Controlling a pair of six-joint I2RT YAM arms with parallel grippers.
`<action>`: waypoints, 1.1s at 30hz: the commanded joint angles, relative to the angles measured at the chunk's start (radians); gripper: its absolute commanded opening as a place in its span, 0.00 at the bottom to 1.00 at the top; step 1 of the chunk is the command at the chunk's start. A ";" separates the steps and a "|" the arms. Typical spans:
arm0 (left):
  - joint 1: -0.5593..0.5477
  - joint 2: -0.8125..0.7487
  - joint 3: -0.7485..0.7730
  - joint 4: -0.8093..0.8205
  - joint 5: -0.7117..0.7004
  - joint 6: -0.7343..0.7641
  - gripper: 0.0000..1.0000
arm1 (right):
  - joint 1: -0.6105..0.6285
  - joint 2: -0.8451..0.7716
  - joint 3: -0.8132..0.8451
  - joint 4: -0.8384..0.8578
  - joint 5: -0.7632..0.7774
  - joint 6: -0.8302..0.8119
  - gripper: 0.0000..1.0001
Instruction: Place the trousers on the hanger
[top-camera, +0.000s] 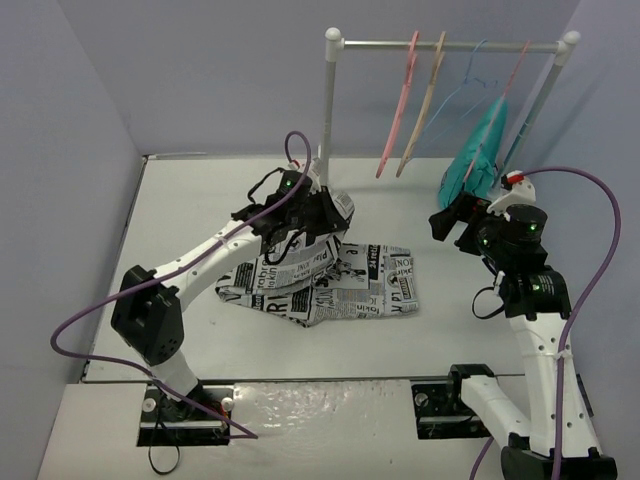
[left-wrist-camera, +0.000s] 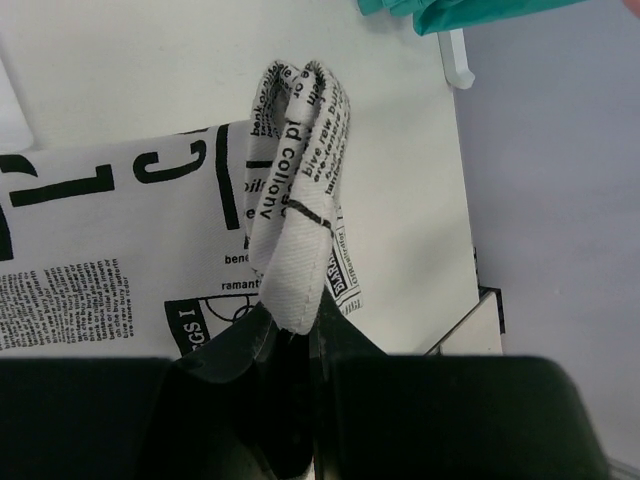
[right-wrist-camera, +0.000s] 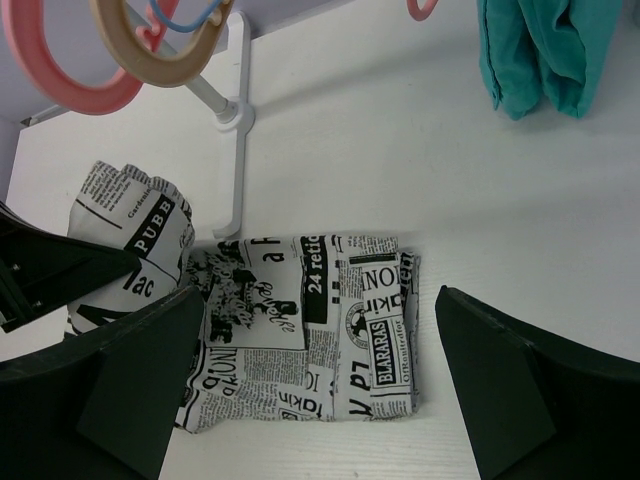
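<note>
The newspaper-print trousers (top-camera: 345, 285) lie folded on the white table below the rack. My left gripper (top-camera: 318, 212) is shut on a bunched fold of the trousers (left-wrist-camera: 295, 215) and holds that end lifted above the table. The pink hanger (top-camera: 400, 105) hangs on the rail by its hook, left of the tan one; its curved end shows in the right wrist view (right-wrist-camera: 60, 70). My right gripper (top-camera: 450, 220) is open and empty, raised to the right of the trousers (right-wrist-camera: 320, 330), its fingers (right-wrist-camera: 520, 380) wide apart.
A tan hanger (top-camera: 425, 100), a thin blue wire hanger (top-camera: 470, 85) and a teal garment (top-camera: 480, 150) hang on the white rail (top-camera: 450, 45). The rack's upright post (top-camera: 328, 110) stands right behind my left gripper, its base (right-wrist-camera: 237, 160) on the table.
</note>
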 joint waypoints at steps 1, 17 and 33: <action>-0.033 -0.015 0.093 0.104 -0.046 0.002 0.00 | 0.007 -0.006 0.026 0.042 -0.009 -0.014 1.00; -0.156 0.170 0.126 0.144 -0.183 0.010 0.00 | 0.010 -0.017 -0.005 0.043 -0.021 -0.010 1.00; -0.248 0.315 0.253 0.034 -0.164 0.089 0.32 | 0.012 -0.033 -0.026 0.042 -0.008 -0.011 1.00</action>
